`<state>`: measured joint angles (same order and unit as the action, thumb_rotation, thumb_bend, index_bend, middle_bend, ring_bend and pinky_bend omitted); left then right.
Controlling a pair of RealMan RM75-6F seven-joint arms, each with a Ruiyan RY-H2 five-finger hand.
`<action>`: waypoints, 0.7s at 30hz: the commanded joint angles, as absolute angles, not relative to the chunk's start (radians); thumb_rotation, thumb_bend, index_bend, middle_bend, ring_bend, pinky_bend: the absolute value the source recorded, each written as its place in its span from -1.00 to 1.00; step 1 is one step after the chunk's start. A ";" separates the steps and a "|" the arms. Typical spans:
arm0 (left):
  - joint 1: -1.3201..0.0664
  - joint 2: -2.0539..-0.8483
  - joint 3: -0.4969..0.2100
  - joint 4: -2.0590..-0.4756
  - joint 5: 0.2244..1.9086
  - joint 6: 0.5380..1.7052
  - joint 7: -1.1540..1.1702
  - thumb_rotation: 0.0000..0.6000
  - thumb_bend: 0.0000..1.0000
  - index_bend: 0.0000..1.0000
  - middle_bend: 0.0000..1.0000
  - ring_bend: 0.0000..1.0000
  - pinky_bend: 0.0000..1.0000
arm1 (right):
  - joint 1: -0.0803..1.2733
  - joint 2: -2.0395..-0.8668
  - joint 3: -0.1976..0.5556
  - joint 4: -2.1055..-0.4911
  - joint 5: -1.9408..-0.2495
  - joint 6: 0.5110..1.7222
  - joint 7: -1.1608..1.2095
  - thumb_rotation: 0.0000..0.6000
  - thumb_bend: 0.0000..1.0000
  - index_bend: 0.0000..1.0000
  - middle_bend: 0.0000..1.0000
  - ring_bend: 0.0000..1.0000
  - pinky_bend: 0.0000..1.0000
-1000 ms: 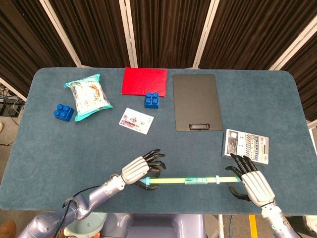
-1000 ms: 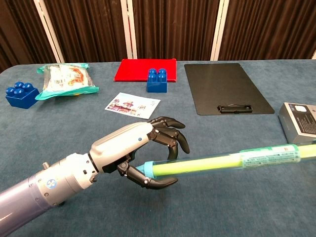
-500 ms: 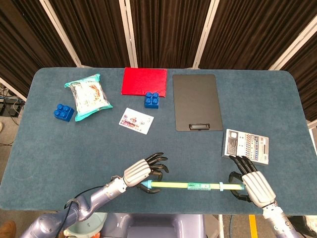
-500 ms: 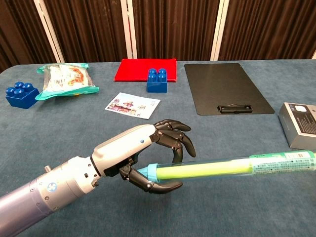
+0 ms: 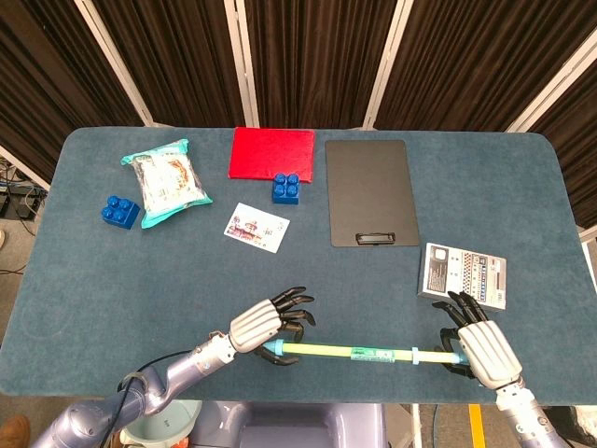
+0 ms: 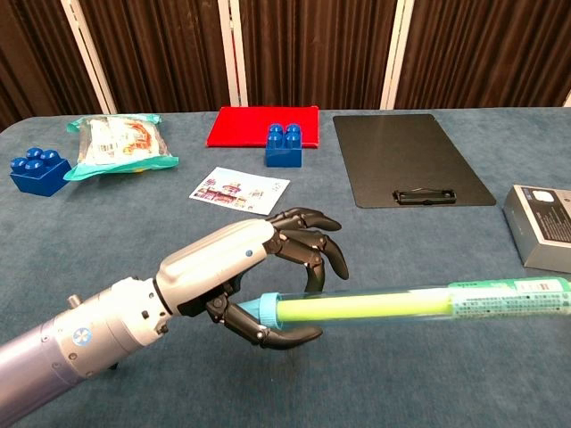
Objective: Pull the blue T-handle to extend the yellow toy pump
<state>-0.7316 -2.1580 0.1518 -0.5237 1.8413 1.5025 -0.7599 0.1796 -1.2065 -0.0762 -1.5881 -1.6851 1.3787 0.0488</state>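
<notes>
The yellow toy pump [image 5: 345, 351] [image 6: 384, 303] is a long yellow-green tube lying left to right above the table's near edge. My left hand [image 5: 266, 322] [image 6: 241, 276] curls around its light blue capped left end [image 6: 268, 308], thumb under, fingers arched over. My right hand [image 5: 480, 347] grips the pump's right end just past a blue ring [image 5: 413, 354]. The blue T-handle is hidden inside that hand. The right hand is outside the chest view.
A grey printed box [image 5: 464, 274] lies just behind the right hand. Further back are a black clipboard [image 5: 369, 191], a red mat [image 5: 272, 149], two blue bricks [image 5: 286, 188] [image 5: 120, 212], a snack bag [image 5: 165, 180] and a small card [image 5: 256, 227].
Both hands and the pump have drifted towards the table's near edge. The right hand has slid a little to the right and the pump's span between the hands looks slightly longer.
</notes>
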 commanded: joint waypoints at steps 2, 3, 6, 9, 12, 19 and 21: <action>-0.732 -2.127 0.151 -0.555 1.844 1.523 -0.736 1.00 0.22 0.53 -0.37 -0.82 -1.00 | 0.181 -1.196 -0.069 -1.595 -1.672 1.374 0.029 1.00 -0.14 0.63 -0.55 -0.83 -0.85; -0.733 -2.121 0.151 -0.563 1.844 1.527 -0.732 1.00 0.22 0.53 -0.37 -0.82 -1.00 | 0.181 -1.195 -0.067 -1.595 -1.668 1.373 0.026 1.00 -0.15 0.63 -0.55 -0.83 -0.85; -0.733 -2.099 0.155 -0.589 1.850 1.535 -0.712 1.00 0.22 0.53 -0.37 -0.82 -1.00 | 0.180 -1.193 -0.062 -1.594 -1.656 1.369 0.022 1.00 -0.15 0.63 -0.55 -0.83 -0.85; -0.731 -2.079 0.162 -0.612 1.856 1.540 -0.693 1.00 0.22 0.53 -0.37 -0.82 -1.00 | 0.182 -1.191 -0.056 -1.591 -1.646 1.366 0.027 1.00 -0.16 0.63 -0.55 -0.83 -0.84; -0.731 -2.057 0.165 -0.640 1.860 1.544 -0.673 1.00 0.22 0.53 -0.37 -0.82 -1.00 | 0.184 -1.189 -0.053 -1.588 -1.639 1.361 0.025 1.00 -0.17 0.63 -0.55 -0.83 -0.84; -0.728 -1.998 0.175 -0.710 1.874 1.561 -0.621 1.00 0.22 0.53 -0.37 -0.82 -1.00 | 0.185 -1.178 -0.043 -1.587 -1.621 1.356 0.016 1.00 -0.18 0.63 -0.55 -0.83 -0.83; -0.725 -1.978 0.177 -0.735 1.874 1.563 -0.609 1.00 0.22 0.53 -0.37 -0.82 -1.00 | 0.184 -1.173 -0.039 -1.586 -1.614 1.356 0.015 1.00 -0.18 0.63 -0.55 -0.83 -0.83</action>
